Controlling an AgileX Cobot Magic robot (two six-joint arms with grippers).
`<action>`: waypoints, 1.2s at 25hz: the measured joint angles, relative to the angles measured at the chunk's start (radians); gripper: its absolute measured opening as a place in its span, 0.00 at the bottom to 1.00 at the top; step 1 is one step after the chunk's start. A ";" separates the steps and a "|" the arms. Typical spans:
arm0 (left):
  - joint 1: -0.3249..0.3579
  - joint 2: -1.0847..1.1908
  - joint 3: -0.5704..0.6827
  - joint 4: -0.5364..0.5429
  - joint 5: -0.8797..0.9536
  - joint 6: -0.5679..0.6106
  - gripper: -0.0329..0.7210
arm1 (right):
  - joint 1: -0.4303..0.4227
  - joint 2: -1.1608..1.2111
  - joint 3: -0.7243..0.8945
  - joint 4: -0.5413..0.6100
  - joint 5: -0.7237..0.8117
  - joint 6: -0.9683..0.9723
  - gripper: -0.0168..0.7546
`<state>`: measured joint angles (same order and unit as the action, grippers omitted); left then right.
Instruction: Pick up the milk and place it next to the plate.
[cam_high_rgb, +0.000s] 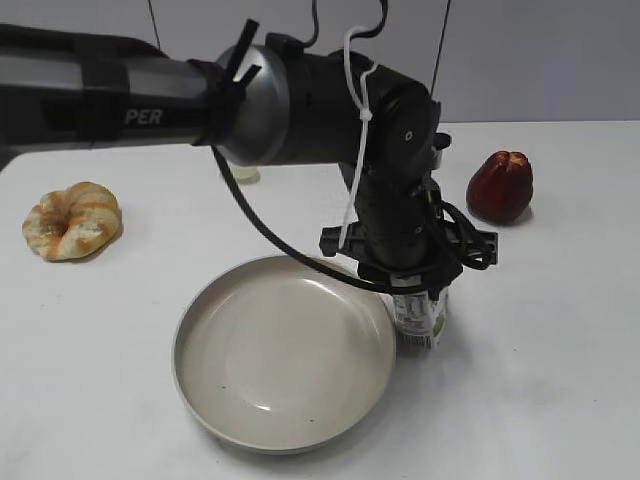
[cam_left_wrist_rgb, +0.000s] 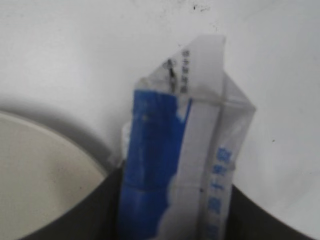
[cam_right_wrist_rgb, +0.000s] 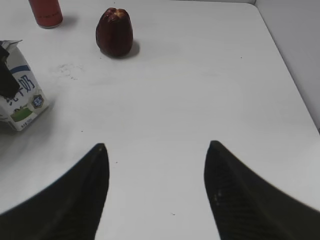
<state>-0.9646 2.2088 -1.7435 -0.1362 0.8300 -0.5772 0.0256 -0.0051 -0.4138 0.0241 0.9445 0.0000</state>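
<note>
The left gripper (cam_high_rgb: 418, 290) is seen just right of centre in the exterior view, closed around the milk (cam_high_rgb: 419, 318), whose lower part shows beneath it. In the left wrist view the milk (cam_left_wrist_rgb: 182, 150) fills the middle of the frame, its blue panel and white gable top held between the dark fingers (cam_left_wrist_rgb: 100, 210) at the bottom edge. Whether the carton's base touches the table (cam_high_rgb: 540, 330) cannot be told. The carton is placed just beside the right rim of the plate (cam_high_rgb: 200, 380), which occupies the lower centre of the exterior view; a curve of the plate (cam_left_wrist_rgb: 30, 170) is also seen at lower left of the left wrist view.

The right gripper (cam_right_wrist_rgb: 156, 165) is shown at the bottom of the right wrist view, its jaws spread wide with only bare table between them. The milk (cam_right_wrist_rgb: 20, 95) appears at the left edge there, a dark red fruit (cam_right_wrist_rgb: 114, 32) at upper centre, and a red can (cam_right_wrist_rgb: 46, 12) at upper left. A bread ring (cam_high_rgb: 72, 221) lies at the left of the exterior view.
</note>
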 joint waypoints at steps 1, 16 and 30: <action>0.000 0.000 0.000 0.000 -0.001 -0.001 0.46 | 0.000 0.000 0.000 0.000 0.000 0.000 0.62; 0.000 -0.062 -0.015 -0.028 -0.014 -0.001 0.84 | 0.000 0.000 0.000 0.000 0.000 0.000 0.62; 0.222 -0.313 -0.170 -0.027 0.353 0.374 0.85 | 0.000 0.000 0.000 0.000 0.000 0.000 0.62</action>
<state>-0.7423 1.8955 -1.9139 -0.1628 1.1833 -0.2035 0.0256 -0.0051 -0.4138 0.0241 0.9445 0.0000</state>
